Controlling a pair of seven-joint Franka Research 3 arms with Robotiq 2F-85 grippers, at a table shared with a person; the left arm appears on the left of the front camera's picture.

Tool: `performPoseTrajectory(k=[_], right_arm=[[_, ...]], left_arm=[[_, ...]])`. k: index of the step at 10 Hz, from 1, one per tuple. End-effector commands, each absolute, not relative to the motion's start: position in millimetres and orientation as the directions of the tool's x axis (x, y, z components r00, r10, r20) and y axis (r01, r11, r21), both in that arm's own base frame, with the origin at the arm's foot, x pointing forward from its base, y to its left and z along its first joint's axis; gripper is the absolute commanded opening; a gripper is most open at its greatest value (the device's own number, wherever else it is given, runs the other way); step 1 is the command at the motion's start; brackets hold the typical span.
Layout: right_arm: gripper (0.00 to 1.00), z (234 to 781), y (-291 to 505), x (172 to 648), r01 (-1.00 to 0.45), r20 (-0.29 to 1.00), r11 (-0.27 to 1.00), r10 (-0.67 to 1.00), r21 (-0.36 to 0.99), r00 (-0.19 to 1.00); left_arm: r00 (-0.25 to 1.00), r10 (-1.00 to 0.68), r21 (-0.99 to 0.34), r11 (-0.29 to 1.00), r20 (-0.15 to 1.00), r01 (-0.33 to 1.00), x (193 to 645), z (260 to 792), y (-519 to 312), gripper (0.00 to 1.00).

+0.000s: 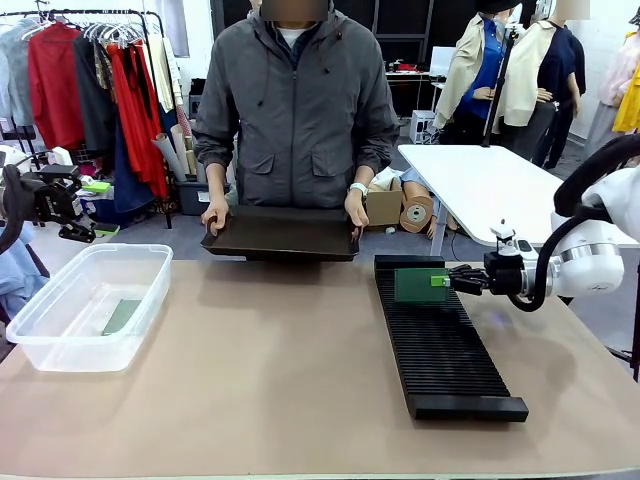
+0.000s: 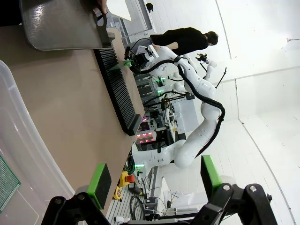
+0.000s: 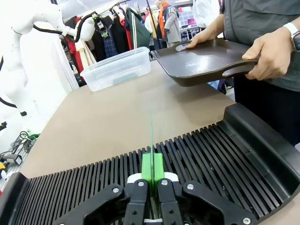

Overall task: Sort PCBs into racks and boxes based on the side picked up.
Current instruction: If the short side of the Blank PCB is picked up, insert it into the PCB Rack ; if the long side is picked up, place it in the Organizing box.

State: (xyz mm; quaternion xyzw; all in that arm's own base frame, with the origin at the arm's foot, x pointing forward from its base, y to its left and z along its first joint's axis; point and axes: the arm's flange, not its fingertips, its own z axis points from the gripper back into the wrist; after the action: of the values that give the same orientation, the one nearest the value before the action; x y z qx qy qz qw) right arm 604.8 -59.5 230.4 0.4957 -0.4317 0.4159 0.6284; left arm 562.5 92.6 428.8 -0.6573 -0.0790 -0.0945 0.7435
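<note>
Right gripper (image 1: 452, 281) sits at about 3 o'clock of the table, fingers pinched fully together on one edge of a PCB (image 1: 420, 285). You are holding that board on its edge, upright, directly over the far end of the rack (image 1: 440, 340). In the right wrist view it reads as a thin green line running straight away from the fingertips, parallel with the cross slots. That orientation looks chosen so the board can drop into a slot. I cannot tell whether its lower edge is already seated or just above the ribs.

Left gripper (image 2: 154, 180) is back at roughly 9 o'clock, off the table edge, jaws spread wide with nothing between the green pads (image 2: 99, 183). It looks parked out of the way.

The clear box (image 1: 88, 305) stands at 9 o'clock on the table, and a second PCB (image 1: 122, 317) lies flat on its floor.

The person at 12 o'clock holds a shallow black tray (image 1: 280, 238) by both ends at the far edge of the table, tilted slightly. No board shows on it.
</note>
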Motion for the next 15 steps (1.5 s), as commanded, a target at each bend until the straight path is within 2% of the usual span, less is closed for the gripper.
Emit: performPoseTrajectory(k=[1, 8, 15], right_arm=[[0.00, 230.1, -59.8, 613.5, -0.948, 0.947, 0.133, 0.104, 0.290, 0.305], [0.00, 228.6, -64.2, 619.2, -0.960, 0.953, 0.039, 0.120, 0.277, 0.280], [0.00, 221.4, -65.0, 614.3, -0.969, 0.961, 0.069, 0.127, 0.237, 0.244]], left_arm=[[0.969, -0.042, -0.963, 0.111, 0.242, 0.245, 561.2, 429.9, 93.6, 1.00], [0.969, -0.042, -0.963, 0.111, 0.242, 0.245, 561.2, 429.9, 93.6, 1.00], [0.969, -0.042, -0.963, 0.111, 0.242, 0.245, 561.2, 429.9, 93.6, 1.00]])
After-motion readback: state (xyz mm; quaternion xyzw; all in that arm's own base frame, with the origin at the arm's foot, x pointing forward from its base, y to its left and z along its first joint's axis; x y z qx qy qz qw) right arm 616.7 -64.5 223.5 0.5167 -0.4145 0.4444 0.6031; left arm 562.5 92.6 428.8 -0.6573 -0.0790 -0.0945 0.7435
